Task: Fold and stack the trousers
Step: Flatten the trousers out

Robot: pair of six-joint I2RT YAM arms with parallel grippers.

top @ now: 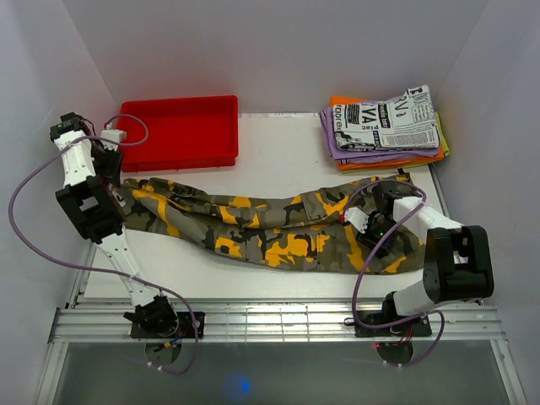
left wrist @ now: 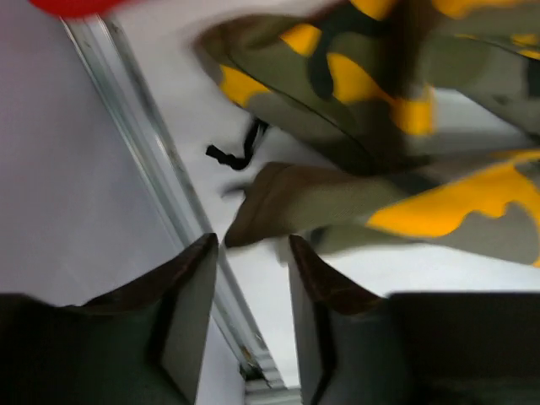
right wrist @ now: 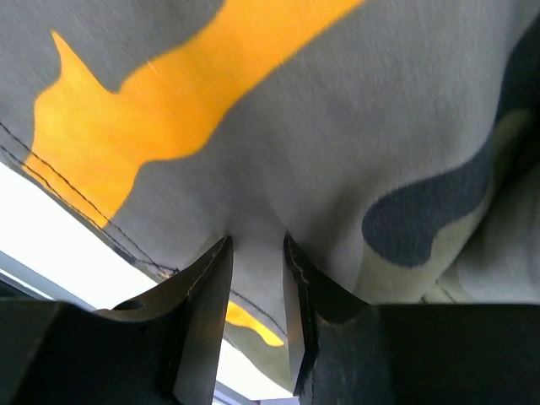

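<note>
The camouflage trousers (top: 278, 228) lie stretched out across the white table, with the waist at the right and the leg ends at the left. My left gripper (top: 111, 173) hovers at the left end of the trousers. In the left wrist view it (left wrist: 253, 246) is open and empty, and an olive cloth tip (left wrist: 278, 198) lies just beyond its fingertips. My right gripper (top: 369, 226) is down on the right part of the trousers. In the right wrist view it (right wrist: 255, 245) is part open at a fold of the grey and orange cloth (right wrist: 278, 126).
A red tray (top: 135, 143) stands at the back left. A stack of folded garments (top: 384, 126), newspaper print on top of purple and orange, sits at the back right. A metal rail (left wrist: 160, 181) runs along the table's left edge. A black cord (left wrist: 240, 152) hangs from the cloth.
</note>
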